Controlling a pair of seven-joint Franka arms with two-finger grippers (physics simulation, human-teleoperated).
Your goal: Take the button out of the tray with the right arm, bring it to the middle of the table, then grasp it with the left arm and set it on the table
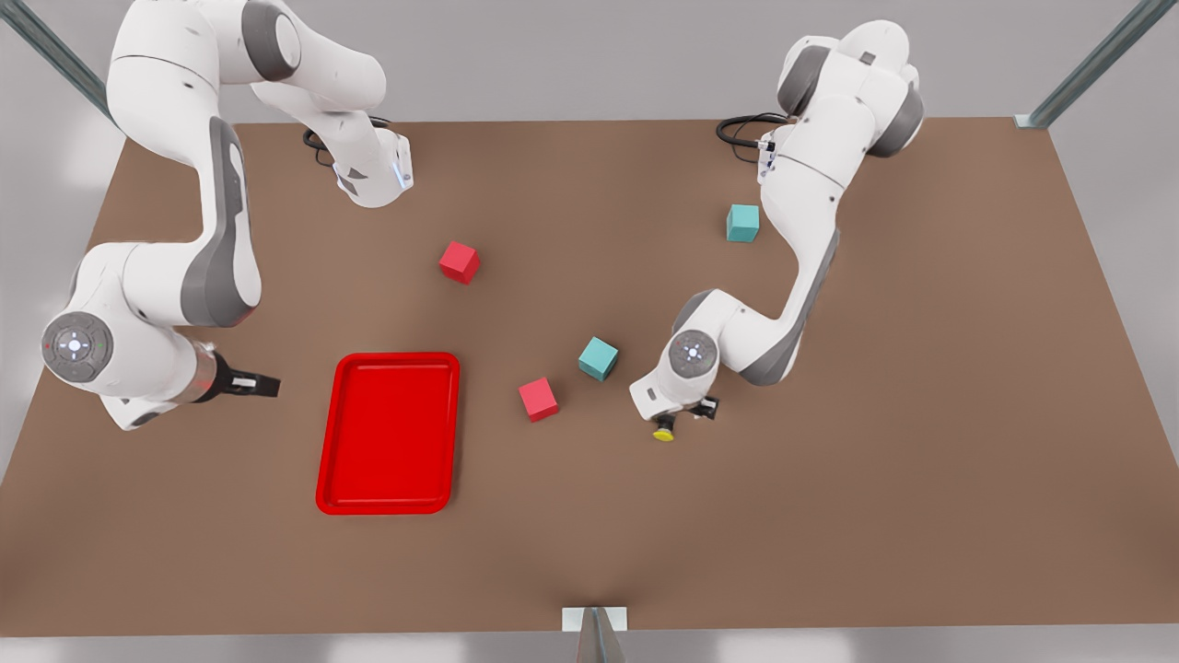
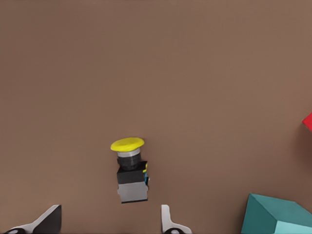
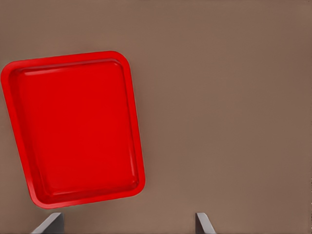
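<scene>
The button, a yellow cap on a dark boxy body, rests on the brown table near the middle, right of the cubes. My left gripper, on the arm at the front view's right, hovers just over it. In the left wrist view the button sits just ahead of the gap between the spread fingers of the left gripper, touching neither; the gripper is open. The red tray holds nothing. My right gripper waits to the tray's left in the front view. It is open, and in the right wrist view the right gripper looks down on the tray.
Two red cubes and two teal cubes lie on the table. The nearer teal cube is close beside the left gripper, with a red cube corner farther off.
</scene>
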